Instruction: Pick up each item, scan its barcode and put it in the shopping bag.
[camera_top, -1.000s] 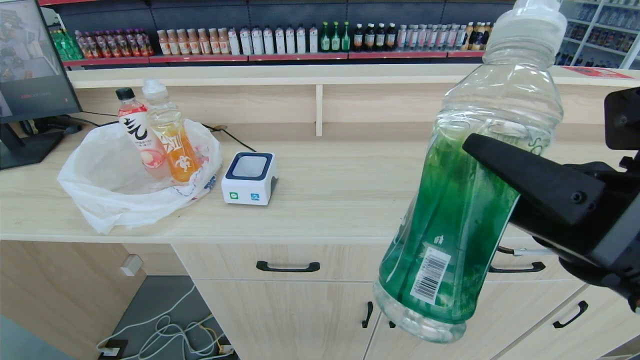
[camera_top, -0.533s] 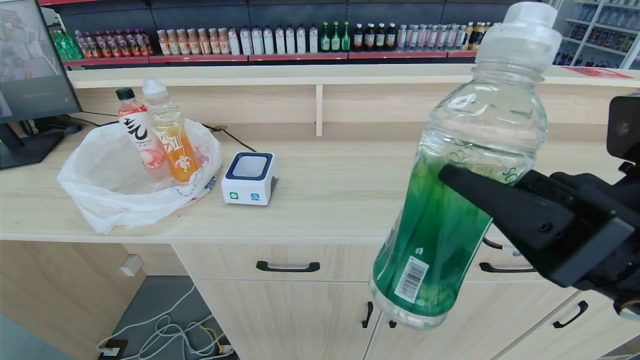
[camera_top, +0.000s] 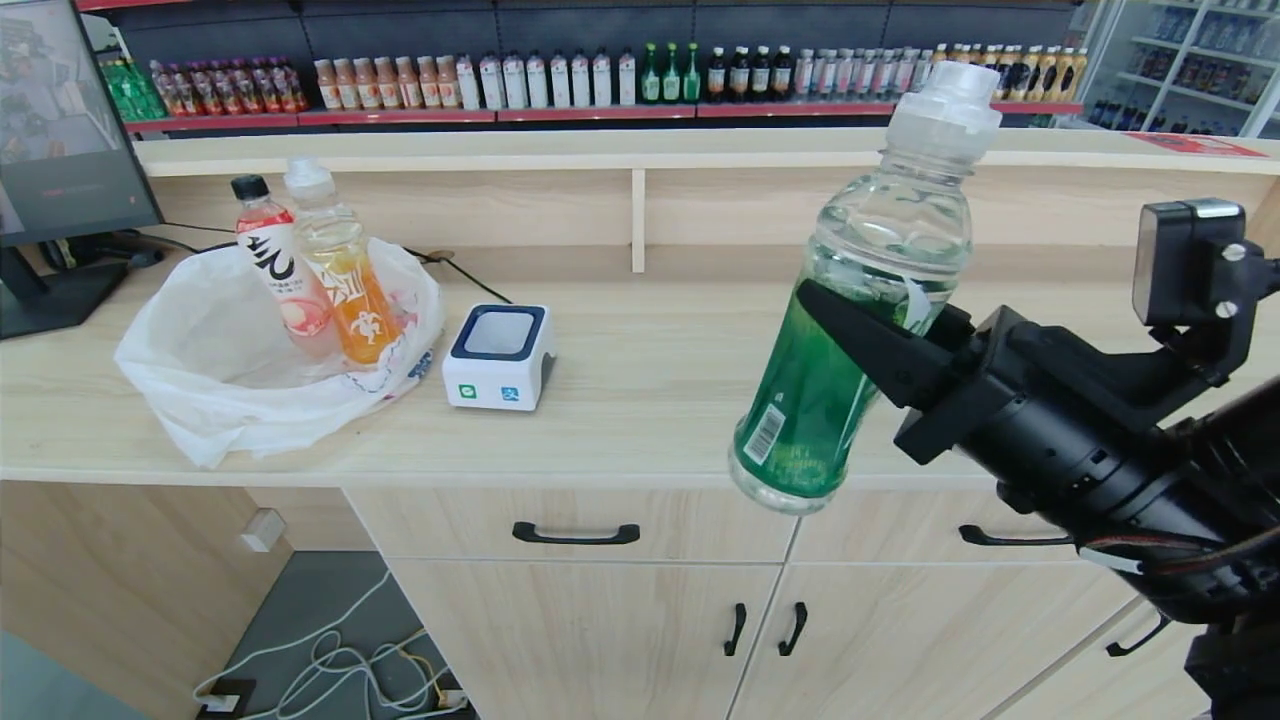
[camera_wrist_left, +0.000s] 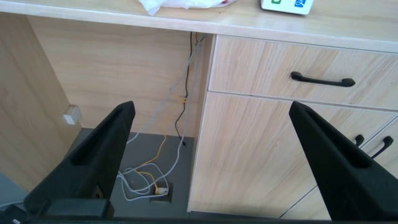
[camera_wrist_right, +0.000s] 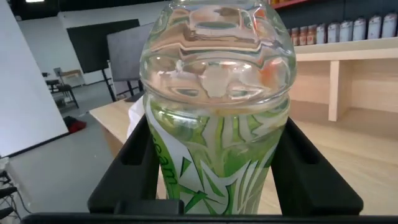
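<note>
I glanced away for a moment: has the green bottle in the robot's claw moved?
Yes. The green bottle has moved left, toward the scanner, and farther off; its base now overlaps the counter front edge instead of the cabinet doors.

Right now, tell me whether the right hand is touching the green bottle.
Touching. The right wrist view shows the green bottle clamped between the two fingers of the right hand, both pressed against its sides.
</note>
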